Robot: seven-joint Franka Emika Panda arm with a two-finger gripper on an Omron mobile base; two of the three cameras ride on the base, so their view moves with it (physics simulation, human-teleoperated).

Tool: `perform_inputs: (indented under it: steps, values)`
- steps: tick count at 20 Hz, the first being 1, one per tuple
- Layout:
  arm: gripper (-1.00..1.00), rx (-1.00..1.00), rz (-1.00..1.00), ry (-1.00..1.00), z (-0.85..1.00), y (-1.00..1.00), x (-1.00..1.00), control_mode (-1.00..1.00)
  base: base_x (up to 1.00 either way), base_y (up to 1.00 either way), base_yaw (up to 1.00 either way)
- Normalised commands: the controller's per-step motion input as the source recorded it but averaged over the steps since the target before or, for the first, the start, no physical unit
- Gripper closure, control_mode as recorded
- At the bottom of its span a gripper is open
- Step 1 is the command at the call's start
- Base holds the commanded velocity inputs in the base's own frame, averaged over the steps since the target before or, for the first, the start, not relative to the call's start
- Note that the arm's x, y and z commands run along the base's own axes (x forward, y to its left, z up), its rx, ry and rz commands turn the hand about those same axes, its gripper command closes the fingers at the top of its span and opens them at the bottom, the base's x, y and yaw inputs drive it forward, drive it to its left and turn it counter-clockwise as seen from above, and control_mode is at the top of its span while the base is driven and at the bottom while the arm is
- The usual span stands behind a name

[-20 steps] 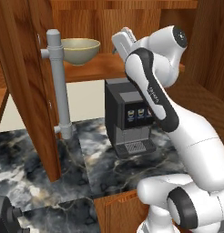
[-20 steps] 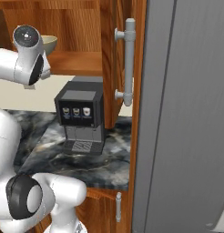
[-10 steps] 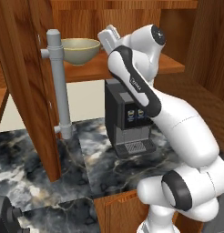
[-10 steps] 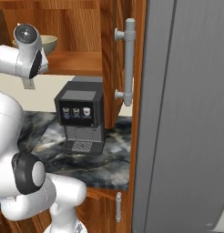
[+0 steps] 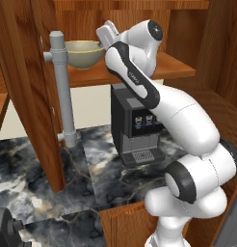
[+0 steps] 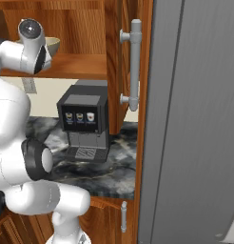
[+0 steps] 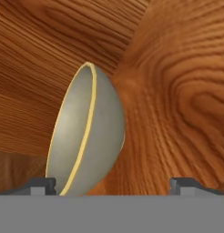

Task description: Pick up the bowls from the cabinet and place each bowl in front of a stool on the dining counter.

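An olive-beige bowl point(image 5: 84, 52) with a pale rim stands on the wooden shelf point(image 5: 173, 67) of the open cabinet point(image 5: 24, 72). Part of the bowl point(image 6: 54, 44) peeks out behind the arm in the right base view. My gripper point(image 5: 105, 34) is raised to shelf height, just right of the bowl and pointing at it. In the hand view the bowl point(image 7: 86, 132) is close ahead, rolled on its side by the camera. My gripper point(image 7: 114, 186) is open, with the bowl's lower edge near the left fingertip point(image 7: 38, 185). The stool and the dining counter are out of view.
A black coffee machine point(image 5: 139, 125) sits on the marbled worktop point(image 5: 38, 164) below the shelf. The open cabinet door carries a grey bar handle point(image 5: 62, 91). A second handle point(image 6: 134, 64) and a tall grey panel point(image 6: 195, 119) stand to the right.
The arm has swung left along the shelf, which brought the open hand from over the coffee machine up beside the bowl. The bowl has not moved.
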Motion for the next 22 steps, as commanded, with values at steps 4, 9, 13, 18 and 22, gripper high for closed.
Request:
perform_inputs:
  steps: [4, 9, 13, 18, 22]
  values:
    - [-1.00, 0.00, 0.00, 0.03, 0.00, 0.17, 0.37, -1.00, 0.00, 0.00, 0.00]
    - [-1.00, 0.00, 0.00, 0.03, 0.00, 0.25, 0.26, -1.00, 0.00, 0.00, 0.00]
    - [-1.00, 0.00, 0.00, 0.03, 0.00, 0.18, 0.26, -1.00, 0.00, 0.00, 0.00]
    - [-1.00, 0.00, 0.00, 0.01, 0.00, 0.15, 0.22, -1.00, 0.00, 0.00, 0.00]
    - [-1.00, 0.00, 0.00, 0.03, -0.02, 0.16, 0.11, -1.00, 0.00, 0.00, 0.00]
